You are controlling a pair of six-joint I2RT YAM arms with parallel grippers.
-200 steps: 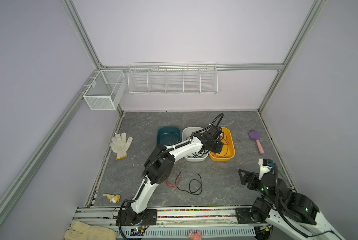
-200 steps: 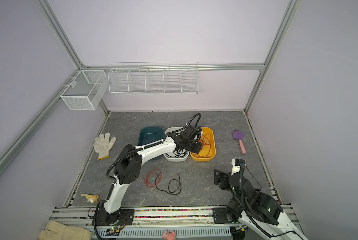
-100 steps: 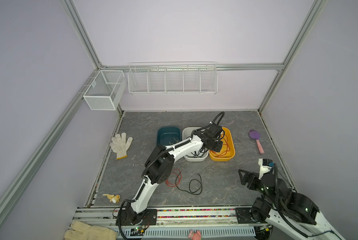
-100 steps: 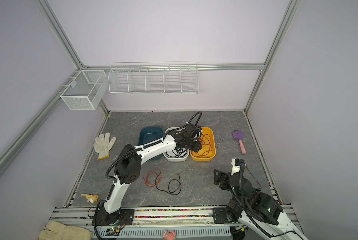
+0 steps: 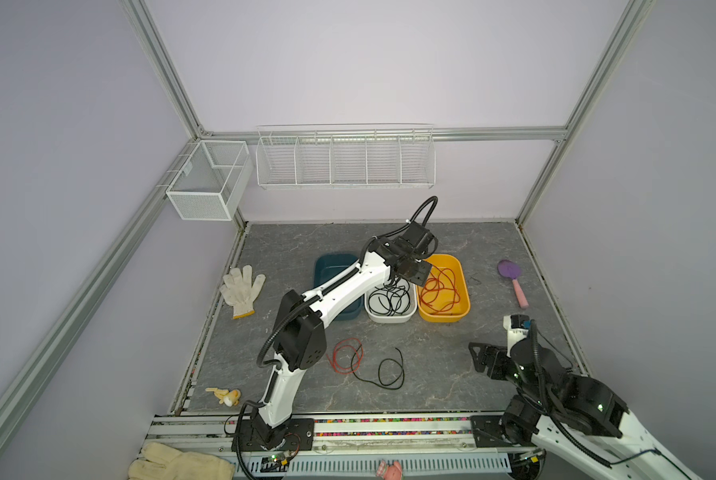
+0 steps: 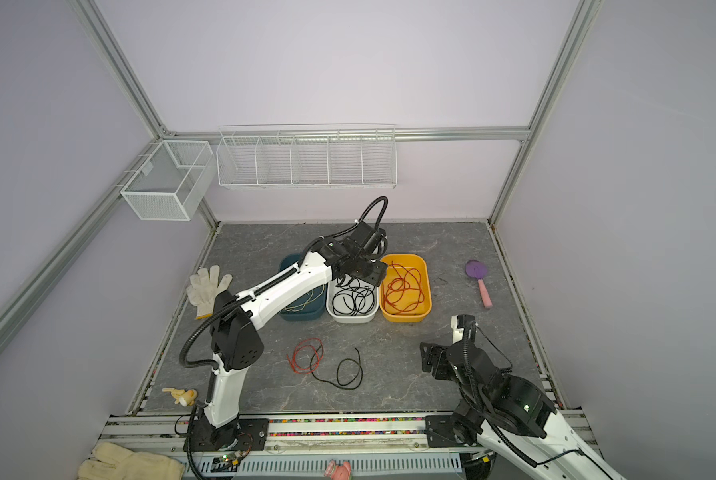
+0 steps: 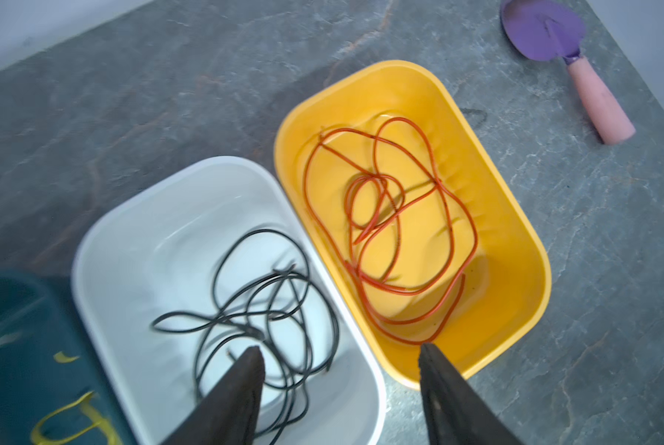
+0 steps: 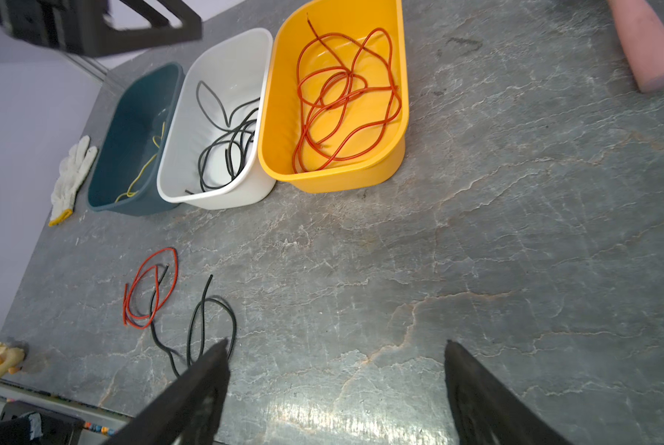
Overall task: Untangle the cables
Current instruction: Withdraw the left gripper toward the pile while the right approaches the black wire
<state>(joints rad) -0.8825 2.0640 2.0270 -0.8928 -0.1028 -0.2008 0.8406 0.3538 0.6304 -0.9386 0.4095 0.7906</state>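
One red-black cable tangle (image 5: 353, 360), unsorted, six o'clock of white bin (image 5: 389, 321), apparently black-cable storage; left gripper (image 7: 338, 348) above bin, fingers parted, empty; right gripper (image 8: 336, 343) wide.

No text, brand, number or sign can be read in any view. A small tag (image 5: 188, 168) on the mesh basket (image 5: 206, 195) is too small to read.

Both top views: bright, even, diffuse light from overhead; shadows are soft and faint along the white bin (image 5: 390, 318) and yellow bin (image 5: 443, 316). Frame rails (image 5: 165, 66) lean and splay toward the edges, a wide-angle distortion. Right wrist view: crisp, with a white glare streak on the table (image 8: 322, 418) near the right gripper (image 8: 336, 343), whose fingers (image 8: 191, 397) are dark and soft-edged. Left wrist view: black cables (image 7: 268, 308) smeared, teal bin (image 7: 14, 346) blurred, yellow bin sharp.
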